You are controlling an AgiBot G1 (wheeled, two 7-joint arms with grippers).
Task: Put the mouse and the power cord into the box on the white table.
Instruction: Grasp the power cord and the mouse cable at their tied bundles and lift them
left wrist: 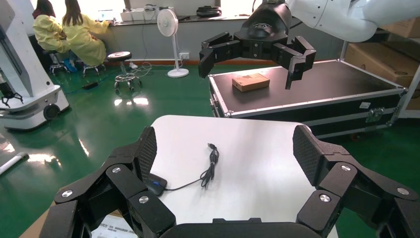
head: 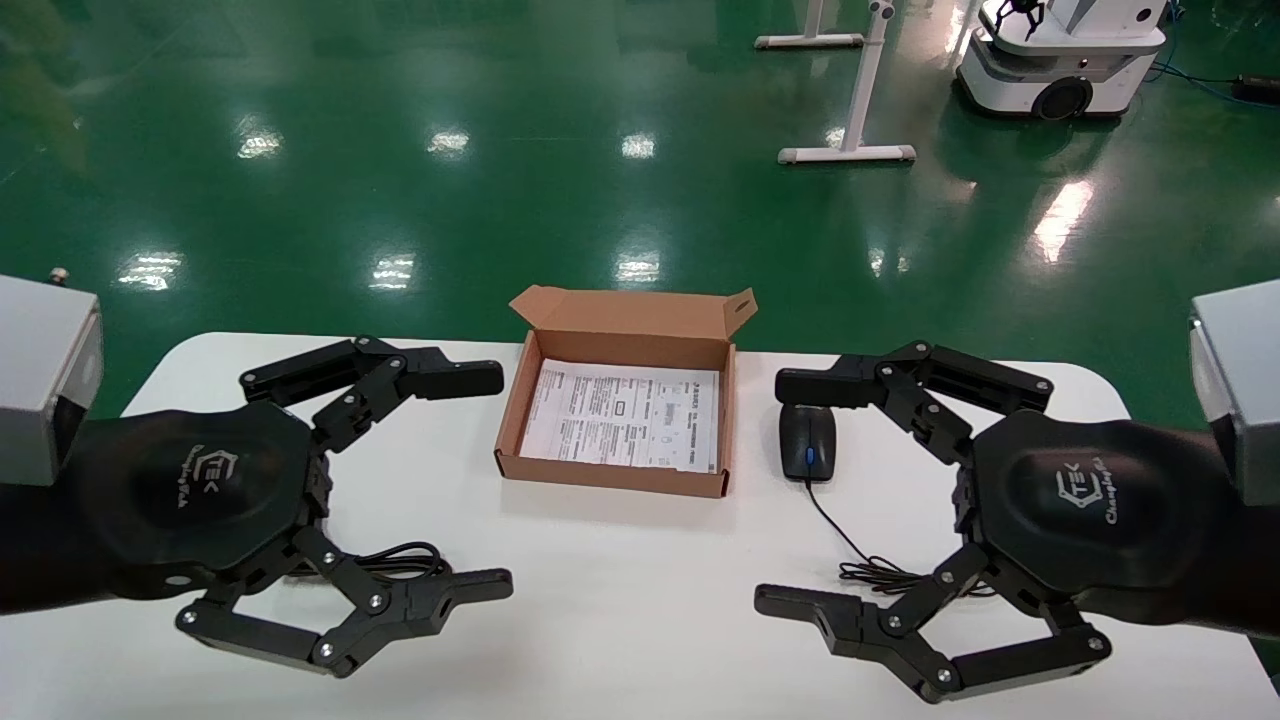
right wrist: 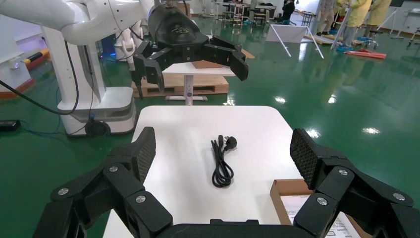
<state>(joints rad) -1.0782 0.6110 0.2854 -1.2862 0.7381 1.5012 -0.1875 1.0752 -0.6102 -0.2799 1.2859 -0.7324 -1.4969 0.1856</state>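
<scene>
The brown cardboard box [head: 615, 470] stands open at the middle of the white table [head: 620, 610], flap upright, a printed sheet on its bottom. The black mouse [head: 808, 442] lies just right of it, its thin cable [head: 880, 575] bunched toward my right gripper [head: 780, 492]. That gripper hovers open and empty above the table. The power cord [right wrist: 223, 161] lies coiled left of the box, and in the head view it is mostly hidden under my left gripper [head: 495, 480], which is open and empty too. The left wrist view shows the mouse [left wrist: 156, 184] across the table.
The table's rounded far edge drops to a green floor. Another robot [head: 1060, 50] and a white stand's feet [head: 848, 152] are at the back right. A black flight case [left wrist: 307, 91] sits beyond the table's right end.
</scene>
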